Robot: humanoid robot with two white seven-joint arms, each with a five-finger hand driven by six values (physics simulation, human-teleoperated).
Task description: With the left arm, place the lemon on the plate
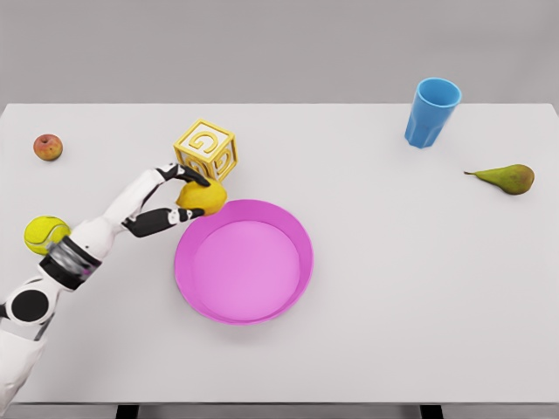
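The lemon (pixel 203 195) is pinched between the fingers (pixel 179 173) of the left hand (pixel 175 196), at the plate (pixel 244 260)'s upper-left rim, just below the letter block (pixel 205 150). A shallow pinch could be lost, and the lemon could roll off the rim onto the worktop (pixel 393 288).

bright even light, soft faint shadows, sharp render
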